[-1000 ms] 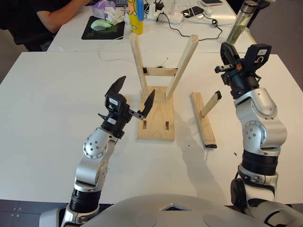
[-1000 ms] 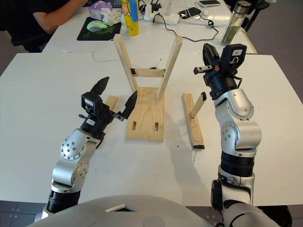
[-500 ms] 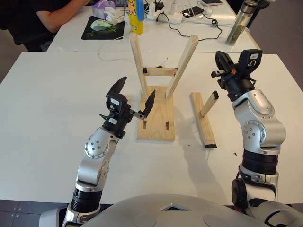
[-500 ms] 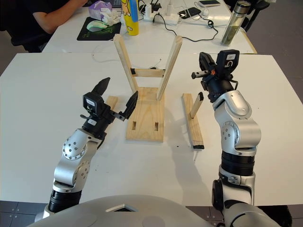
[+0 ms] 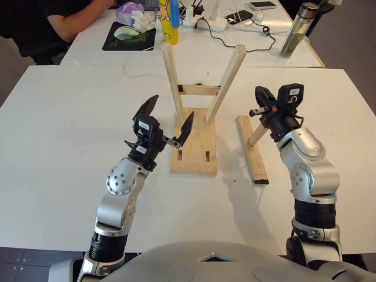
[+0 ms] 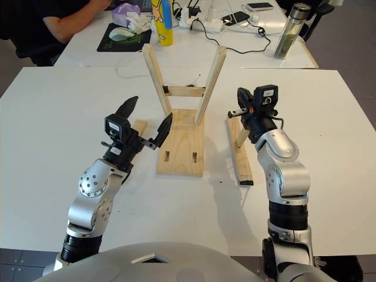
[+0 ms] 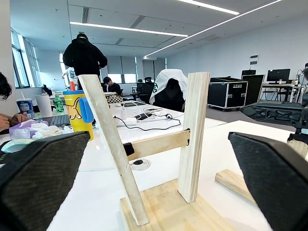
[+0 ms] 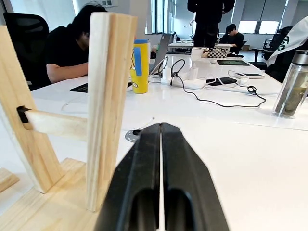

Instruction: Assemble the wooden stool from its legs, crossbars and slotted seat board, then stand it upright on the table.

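- Plainly, the left gripper (image 5: 172,107) has its fingers spread wide with nothing between them; it hangs above the left edge of the seat board (image 5: 194,150), facing the standing legs.
- The right gripper (image 8: 160,130) has its fingers pressed together. It sits to the right of the seat board, at the raised tip of a loose crossbar (image 5: 258,132); whether it touches the tip cannot be told.
- That crossbar rises at a slant from a loose leg (image 5: 251,154), which lies flat just right of the seat board, its long axis about parallel to the board's.
- The seat board lies flat on the table (image 5: 70,129), its long axis running away from the robot, two slots (image 5: 179,155) open at its near end.
- At its far end the left leg (image 5: 172,76) and the right leg (image 5: 226,82) point up and lean apart, with a level crossbar (image 5: 200,89) between them.
- Just left of the board lies a short wooden piece (image 6: 139,126), partly hidden by the left gripper.
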You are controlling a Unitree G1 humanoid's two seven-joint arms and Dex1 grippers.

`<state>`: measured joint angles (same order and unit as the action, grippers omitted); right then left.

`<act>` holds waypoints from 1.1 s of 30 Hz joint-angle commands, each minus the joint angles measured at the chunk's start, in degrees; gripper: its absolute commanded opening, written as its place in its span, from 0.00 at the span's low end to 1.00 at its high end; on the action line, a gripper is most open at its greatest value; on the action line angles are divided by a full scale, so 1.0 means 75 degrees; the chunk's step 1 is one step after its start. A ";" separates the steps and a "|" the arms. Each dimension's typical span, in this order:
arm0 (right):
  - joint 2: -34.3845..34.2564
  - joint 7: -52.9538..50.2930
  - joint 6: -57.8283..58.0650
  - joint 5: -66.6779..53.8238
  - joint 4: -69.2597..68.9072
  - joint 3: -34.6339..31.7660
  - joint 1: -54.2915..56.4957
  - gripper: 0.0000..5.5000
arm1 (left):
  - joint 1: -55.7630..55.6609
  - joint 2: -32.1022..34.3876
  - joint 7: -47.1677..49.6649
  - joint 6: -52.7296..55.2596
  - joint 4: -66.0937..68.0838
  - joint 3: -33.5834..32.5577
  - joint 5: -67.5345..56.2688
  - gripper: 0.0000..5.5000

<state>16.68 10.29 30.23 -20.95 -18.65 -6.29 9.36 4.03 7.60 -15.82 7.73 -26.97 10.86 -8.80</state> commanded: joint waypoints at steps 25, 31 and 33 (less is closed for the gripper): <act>0.0034 -0.0028 -0.1574 0.0325 -0.0996 -0.0551 0.1455 0.00 | 0.0016 -0.0056 0.0030 0.0116 -0.0061 0.0026 0.0005 0.97; 0.0040 -0.0025 -0.0027 0.0617 0.0090 0.0137 0.0439 0.00 | 0.0012 -0.0059 0.0051 0.0245 -0.0094 0.0012 -0.0039 0.97; -0.0192 -0.0133 0.0949 0.0431 0.0501 0.0225 -0.0470 0.00 | -0.0064 -0.0035 0.0000 0.0319 -0.0110 0.0013 -0.0088 0.97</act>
<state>16.99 10.23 28.33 -16.72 -19.69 -6.06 15.04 4.18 7.08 -15.53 8.73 -27.80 11.11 -8.92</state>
